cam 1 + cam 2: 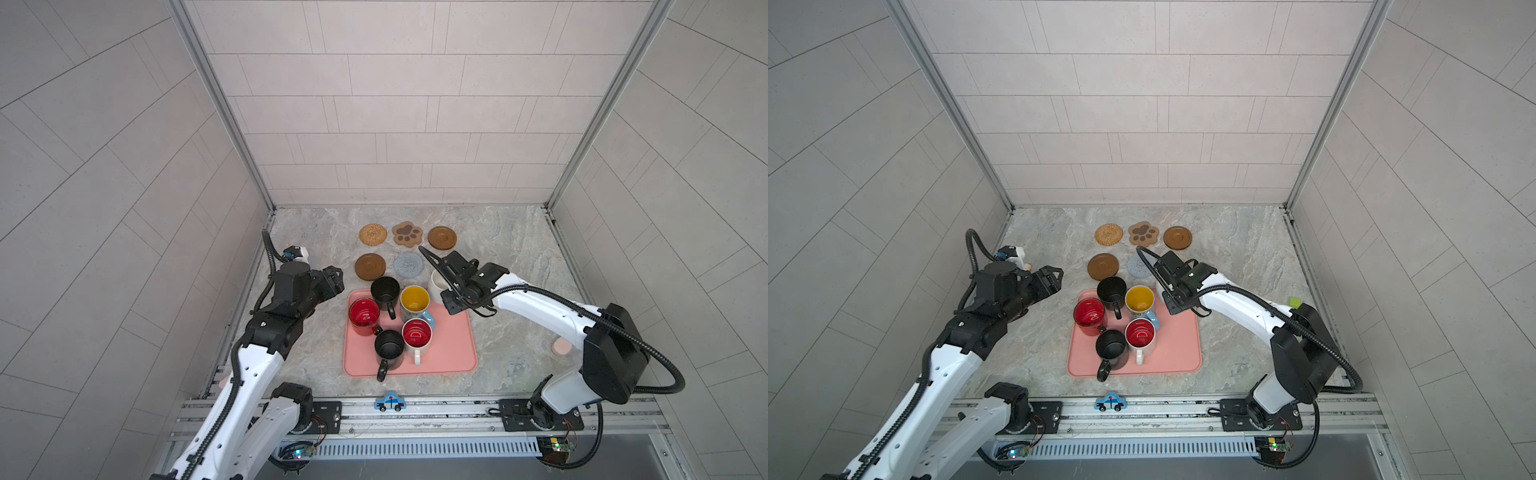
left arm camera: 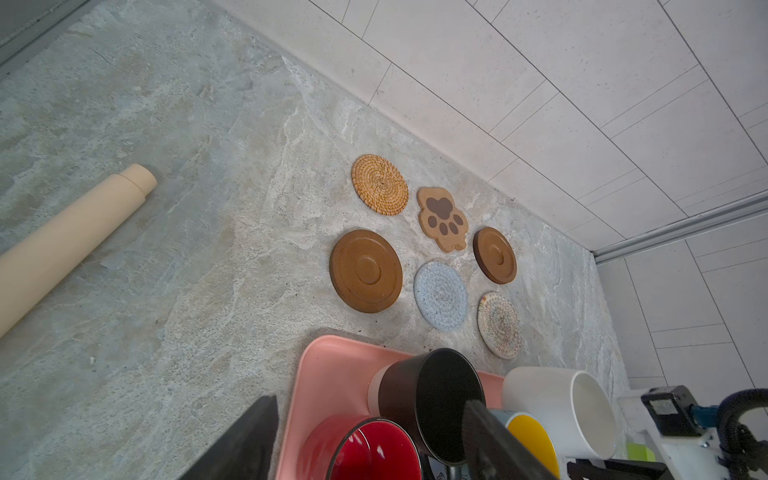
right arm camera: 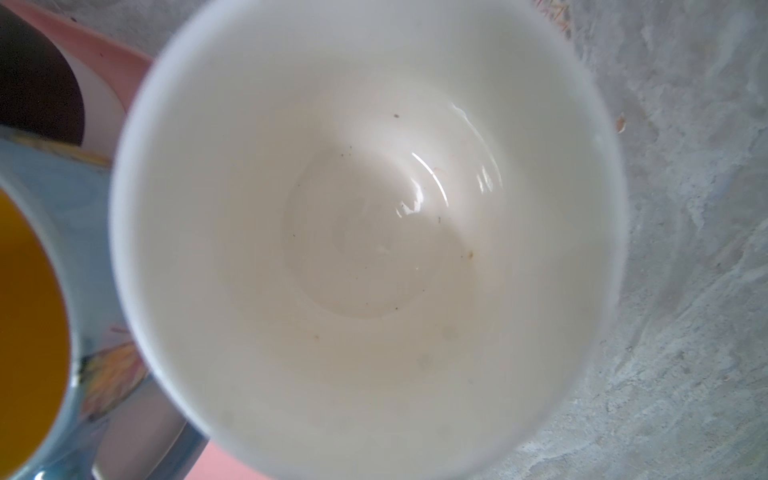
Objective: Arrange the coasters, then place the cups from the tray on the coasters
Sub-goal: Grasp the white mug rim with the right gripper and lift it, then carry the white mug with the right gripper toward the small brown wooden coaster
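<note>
One cream-white ceramic mug (image 1: pixel 435 287) was at the far right corner of the flat salmon-pink rectangular tray (image 1: pixel 451 349), partly past its rim, directly under the right gripper (image 1: pixel 448 282). The jaws were closed together, I judged on the mug, although the contact itself was hidden. Just beyond lay the round cream crochet coaster (image 2: pixel 498 325), empty, one of six coasters (image 2: pixel 368 270) in two rows. Five other mugs (image 1: pixel 415 332) stood on the tray. The left gripper (image 1: pixel 337 281) hovered beside the tray, jaws apart, holding nothing. The first cup transfer seemed in hand; next the mug needed centring over that coaster and lowering upright.
</note>
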